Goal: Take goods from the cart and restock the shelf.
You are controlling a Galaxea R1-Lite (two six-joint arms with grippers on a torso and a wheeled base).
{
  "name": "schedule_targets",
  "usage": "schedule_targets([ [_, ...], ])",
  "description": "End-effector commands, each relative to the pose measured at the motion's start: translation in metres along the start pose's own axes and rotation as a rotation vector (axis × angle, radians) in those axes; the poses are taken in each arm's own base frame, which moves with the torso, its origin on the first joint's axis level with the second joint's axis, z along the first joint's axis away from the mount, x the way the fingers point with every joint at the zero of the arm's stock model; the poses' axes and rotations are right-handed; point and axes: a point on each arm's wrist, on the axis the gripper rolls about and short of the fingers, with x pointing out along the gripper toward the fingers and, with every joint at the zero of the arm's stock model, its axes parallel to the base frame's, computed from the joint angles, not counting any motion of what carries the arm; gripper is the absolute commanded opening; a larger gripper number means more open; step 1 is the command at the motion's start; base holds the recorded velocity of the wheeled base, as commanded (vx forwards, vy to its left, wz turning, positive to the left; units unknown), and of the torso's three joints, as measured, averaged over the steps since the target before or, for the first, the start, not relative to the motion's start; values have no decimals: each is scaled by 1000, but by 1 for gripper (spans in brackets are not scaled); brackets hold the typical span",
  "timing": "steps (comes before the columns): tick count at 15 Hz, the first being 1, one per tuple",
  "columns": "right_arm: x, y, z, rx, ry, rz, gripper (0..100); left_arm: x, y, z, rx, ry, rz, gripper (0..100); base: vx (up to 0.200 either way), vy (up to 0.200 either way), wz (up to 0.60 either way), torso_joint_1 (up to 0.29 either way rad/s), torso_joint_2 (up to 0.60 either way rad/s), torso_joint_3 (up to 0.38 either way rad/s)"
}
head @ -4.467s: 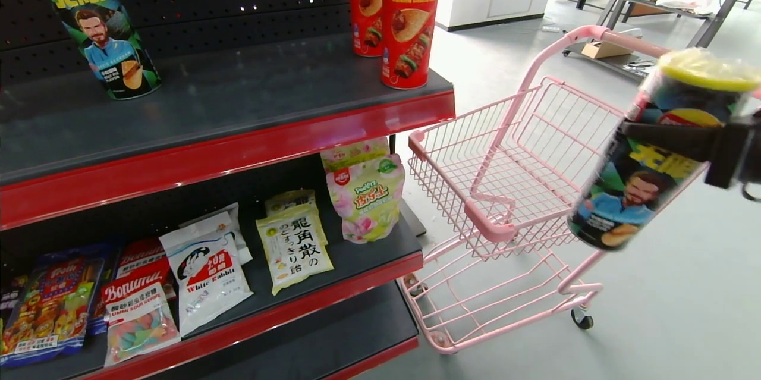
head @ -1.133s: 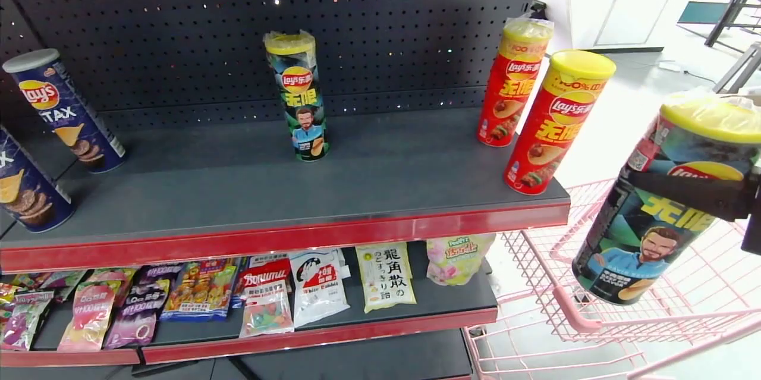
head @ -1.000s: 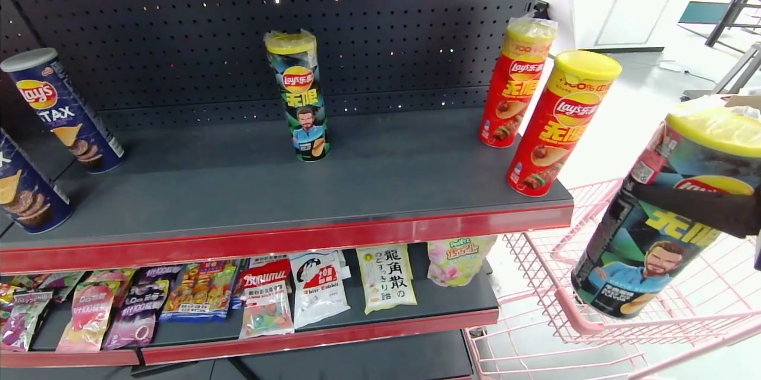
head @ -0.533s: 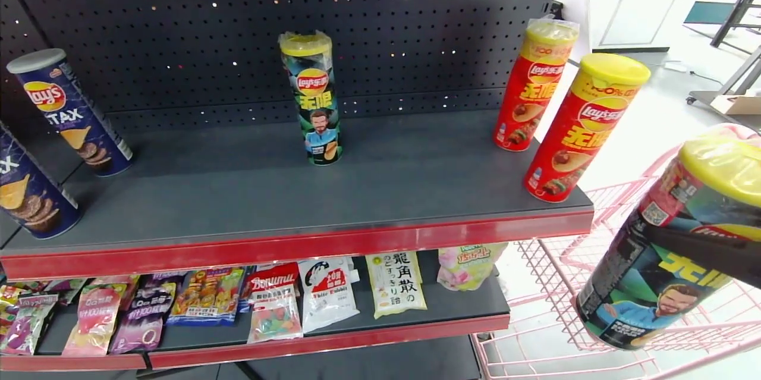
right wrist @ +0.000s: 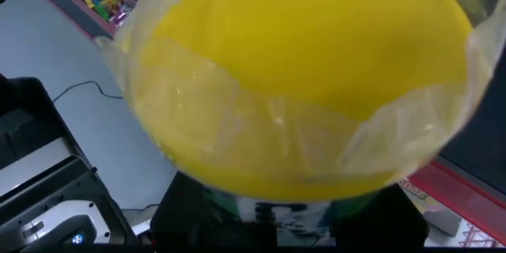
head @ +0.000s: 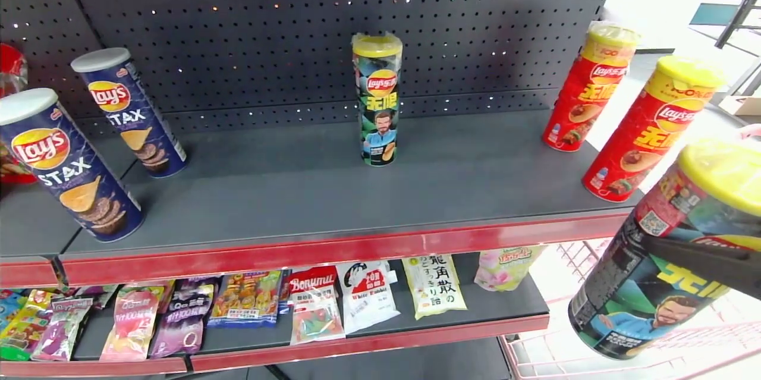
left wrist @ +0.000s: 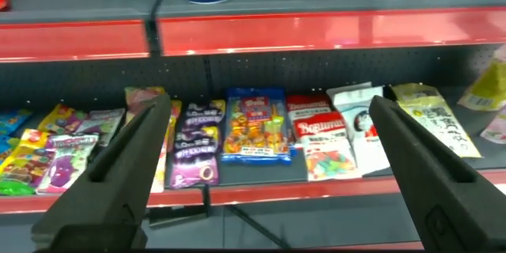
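Swinging away from the cart, the head camera had come round to face the shelving square on, so the whole scene slid across the picture, while the tall dark-green cardboard chip canister with a yellow lid (head: pixel 636 302) kept its place at about 4 o'clock, tilted. The right pincer (head: pixel 689 252) was clamped across the upper body of that canister, and the right wrist view looked down on its film-wrapped yellow lid (right wrist: pixel 300 71). The left pincer (left wrist: pixel 265 166) hung with its fingers wide apart and nothing between them, facing the lower shelf. By my judgement the pick from the cart was done and the carry to the shelf was in hand. The next move called for lifting the canister over the red front lip of the grey upper shelf (head: pixel 333 243), righting it, and setting it on the bare board beside its twin. That matching dark-green canister (head: pixel 377 100) stood upright near 12 o'clock, well apart from its neighbours. Two red yellow-lidded canisters (head: pixel 585 88) stood at 2 o'clock, and two dark-blue white-lidded canisters (head: pixel 128 112) at 9 o'clock. The lower shelf (head: pixel 368 341) carried a row of snack bags standing up, leaning back. Only rails of the pink wire cart (head: pixel 725 332) showed at 4 o'clock, behind the held canister, and what lay in it could not be told.
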Motion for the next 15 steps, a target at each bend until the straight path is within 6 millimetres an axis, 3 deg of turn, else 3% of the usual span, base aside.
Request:
schedule_targets([
  [1,1,0,0,0,3,2,0,0,0,0,0,-1,1,100,0,0,0,0,0,0],
  [5,1,7,2,-17,-11,57,0,0,0,0,0,-1,1,100,0,0,0,0,0,0],
  [11,3,8,3,-20,-10,69,0,0,0,0,0,1,1,100,200,0,0,1,2,3],
  [15,4,8,3,-18,-7,71,0,0,0,0,0,1,1,100,0,0,0,0,0,0],
])
